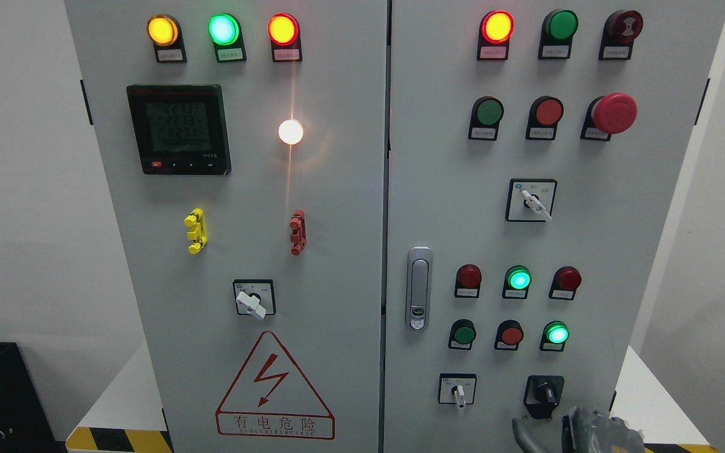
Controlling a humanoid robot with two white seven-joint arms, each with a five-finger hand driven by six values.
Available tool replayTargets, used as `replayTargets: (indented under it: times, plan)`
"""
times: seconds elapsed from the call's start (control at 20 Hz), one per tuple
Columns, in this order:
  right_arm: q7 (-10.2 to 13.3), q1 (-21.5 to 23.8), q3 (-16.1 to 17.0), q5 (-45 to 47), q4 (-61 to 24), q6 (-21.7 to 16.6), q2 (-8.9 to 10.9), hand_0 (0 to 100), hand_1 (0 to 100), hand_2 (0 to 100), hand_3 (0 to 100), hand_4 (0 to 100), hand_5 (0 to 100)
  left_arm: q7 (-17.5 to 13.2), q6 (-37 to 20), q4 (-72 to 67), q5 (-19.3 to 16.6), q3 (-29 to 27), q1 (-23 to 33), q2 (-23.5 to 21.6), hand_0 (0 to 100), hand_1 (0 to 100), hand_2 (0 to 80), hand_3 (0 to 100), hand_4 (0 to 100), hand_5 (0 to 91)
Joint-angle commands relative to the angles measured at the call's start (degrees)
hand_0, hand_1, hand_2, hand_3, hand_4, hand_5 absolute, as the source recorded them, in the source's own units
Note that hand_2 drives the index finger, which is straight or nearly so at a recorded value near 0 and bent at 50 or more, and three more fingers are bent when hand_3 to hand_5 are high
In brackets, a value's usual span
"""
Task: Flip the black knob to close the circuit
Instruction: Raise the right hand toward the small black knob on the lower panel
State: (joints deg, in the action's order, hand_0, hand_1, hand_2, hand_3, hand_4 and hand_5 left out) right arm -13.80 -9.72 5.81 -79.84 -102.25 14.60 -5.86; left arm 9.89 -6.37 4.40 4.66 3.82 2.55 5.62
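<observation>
The black knob [545, 394] sits on a black plate at the lower right of the grey cabinet's right door [438, 189], its handle pointing roughly straight up. My right hand [584, 426] rises from the bottom edge just below and to the right of the knob, a short gap away and not touching it. Only the top of the hand shows, dark grey and partly cut off by the frame. The left arm is out of view.
A white selector switch [459, 395] sits left of the knob, with green [556, 333] and red [511, 335] buttons above. A door latch [419, 288], a red emergency button [614, 113] and a lit meter [178, 128] are higher up.
</observation>
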Motion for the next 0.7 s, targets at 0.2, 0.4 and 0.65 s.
replayTargets:
  times: [0.2, 0.4, 0.65]
  plan:
    - [0.1, -1.4, 1.0, -2.0, 1.3, 0.1, 0.15, 0, 0, 97, 100, 100, 100, 0.2, 0.0, 0.0, 0.0, 0.0, 0.0, 0.0, 12, 56, 0.0, 0, 0, 0.0]
    - [0.2, -1.4, 1.7, -3.2, 1.8, 0.1, 0.06, 0, 0, 97, 100, 100, 100, 0.1, 0.0, 0.0, 0.0, 0.0, 0.0, 0.0, 12, 56, 0.0, 0, 0, 0.0]
    - [0.8, -1.8, 1.8, -3.3, 2.9, 0.2, -0.02, 0, 0, 97, 100, 100, 100, 0.1, 0.0, 0.0, 0.0, 0.0, 0.0, 0.0, 12, 56, 0.0, 0, 0, 0.0]
